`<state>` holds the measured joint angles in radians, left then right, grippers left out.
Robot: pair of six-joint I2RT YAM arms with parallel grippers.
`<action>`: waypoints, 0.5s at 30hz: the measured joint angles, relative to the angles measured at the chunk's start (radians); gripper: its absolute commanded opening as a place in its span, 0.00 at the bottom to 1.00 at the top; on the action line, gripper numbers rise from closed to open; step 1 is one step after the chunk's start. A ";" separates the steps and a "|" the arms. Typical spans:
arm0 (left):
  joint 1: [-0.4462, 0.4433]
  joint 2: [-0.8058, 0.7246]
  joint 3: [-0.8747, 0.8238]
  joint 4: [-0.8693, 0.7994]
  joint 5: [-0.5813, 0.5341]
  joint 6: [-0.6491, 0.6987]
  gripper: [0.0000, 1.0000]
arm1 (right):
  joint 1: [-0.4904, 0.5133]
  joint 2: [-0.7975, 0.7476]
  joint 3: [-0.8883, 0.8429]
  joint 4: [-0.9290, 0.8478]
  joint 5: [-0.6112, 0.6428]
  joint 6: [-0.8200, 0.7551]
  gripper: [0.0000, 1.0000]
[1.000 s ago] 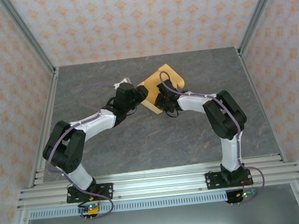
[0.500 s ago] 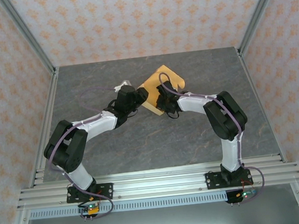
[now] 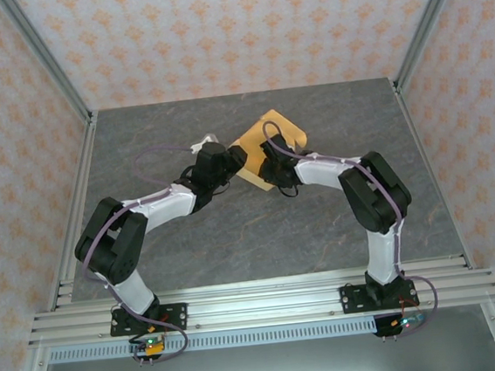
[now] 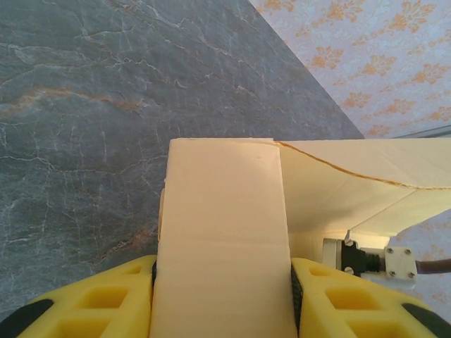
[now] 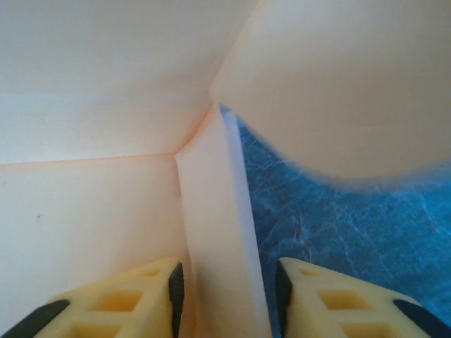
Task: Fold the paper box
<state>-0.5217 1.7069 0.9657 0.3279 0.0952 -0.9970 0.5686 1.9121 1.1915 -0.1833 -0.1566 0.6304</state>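
The paper box [image 3: 271,133] is light orange-tan cardboard, partly folded, tilted up at the middle back of the table. My left gripper [image 3: 234,159] holds its left end. In the left wrist view a flat wall of the paper box [image 4: 224,211] fills the gap of the left gripper [image 4: 222,274], and both yellow fingers [image 4: 106,299] press its sides. My right gripper [image 3: 268,162] is at the box's near edge. In the right wrist view a narrow folded flap [image 5: 215,232] stands inside the right gripper [image 5: 227,278], which is open, with table showing beside the right finger [image 5: 331,303].
The grey marble table [image 3: 234,231] spreads around the box. Metal frame posts [image 3: 74,110] and patterned walls close in the left, right and back. The aluminium base rail [image 3: 259,303] runs along the near edge.
The right gripper's jaws have widened off the flap they were pinching. The left arm has crept slightly right, still gripping the box.
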 measured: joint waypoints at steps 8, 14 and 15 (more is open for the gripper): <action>0.005 -0.011 -0.003 0.027 -0.032 -0.048 0.25 | 0.000 -0.316 -0.087 0.084 -0.017 0.013 0.62; 0.007 -0.071 -0.059 0.114 -0.067 -0.174 0.25 | -0.048 -0.518 -0.212 0.175 0.006 0.168 0.65; 0.007 -0.077 -0.067 0.131 -0.074 -0.201 0.25 | -0.063 -0.548 -0.248 0.183 0.013 0.213 0.68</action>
<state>-0.5144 1.6295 0.8989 0.4591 0.0208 -1.1980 0.5056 1.3643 0.9436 -0.0006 -0.1440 0.8436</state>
